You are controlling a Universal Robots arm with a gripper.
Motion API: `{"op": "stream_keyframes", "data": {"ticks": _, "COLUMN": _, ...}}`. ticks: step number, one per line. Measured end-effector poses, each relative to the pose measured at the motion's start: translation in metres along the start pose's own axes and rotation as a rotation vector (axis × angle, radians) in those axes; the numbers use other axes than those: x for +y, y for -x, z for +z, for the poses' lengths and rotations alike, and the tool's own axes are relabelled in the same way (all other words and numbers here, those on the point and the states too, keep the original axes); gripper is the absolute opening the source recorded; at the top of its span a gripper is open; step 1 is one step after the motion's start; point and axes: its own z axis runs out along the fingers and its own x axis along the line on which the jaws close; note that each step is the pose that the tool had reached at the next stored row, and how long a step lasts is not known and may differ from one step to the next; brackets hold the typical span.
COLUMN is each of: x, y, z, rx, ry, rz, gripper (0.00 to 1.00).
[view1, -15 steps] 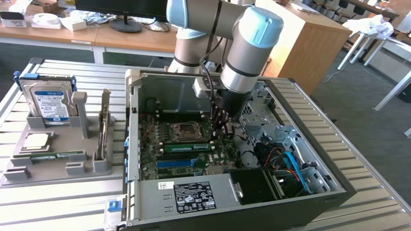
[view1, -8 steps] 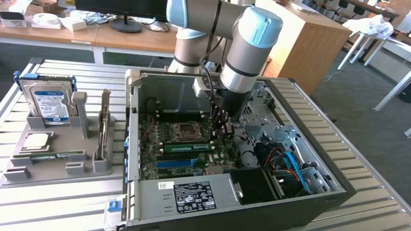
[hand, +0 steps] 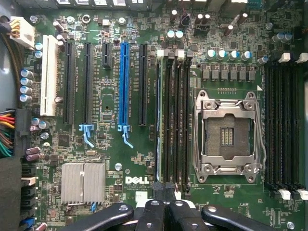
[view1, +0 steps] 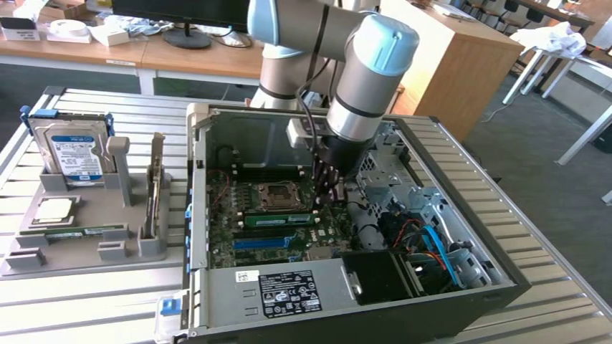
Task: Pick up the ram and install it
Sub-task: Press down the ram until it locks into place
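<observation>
Desks (view1: 115, 54) (cluttered) stand behind slatted table (view1: 86, 301) holding computer case (view1: 316, 301).

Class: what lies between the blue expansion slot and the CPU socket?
Wrist view: a black expansion slot, then a bank of black memory slots, between the blue expansion slot and the CPU socket.

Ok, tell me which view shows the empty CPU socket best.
The wrist view: it looks straight down on the CPU socket, so its metal frame and the pin field inside are plain. In the exterior view the CPU socket is seen at a slant inside the computer case, beside the arm.
</observation>
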Motion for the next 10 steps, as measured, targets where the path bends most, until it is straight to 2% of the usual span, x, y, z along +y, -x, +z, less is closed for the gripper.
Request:
{"op": "stream_keyframes", "data": {"ticks": 5, "x": 0.0, "y": 0.0, "z": 0.0007, "rx": 0.0001, "ry": 0.0, "rz": 0.0, "gripper": 0.1}}
{"op": "stream_keyframes", "data": {"ticks": 10, "x": -0.0043, "y": 0.0, "z": 0.0009, "rx": 0.0, "ry": 0.0, "rz": 0.0, "gripper": 0.1}}
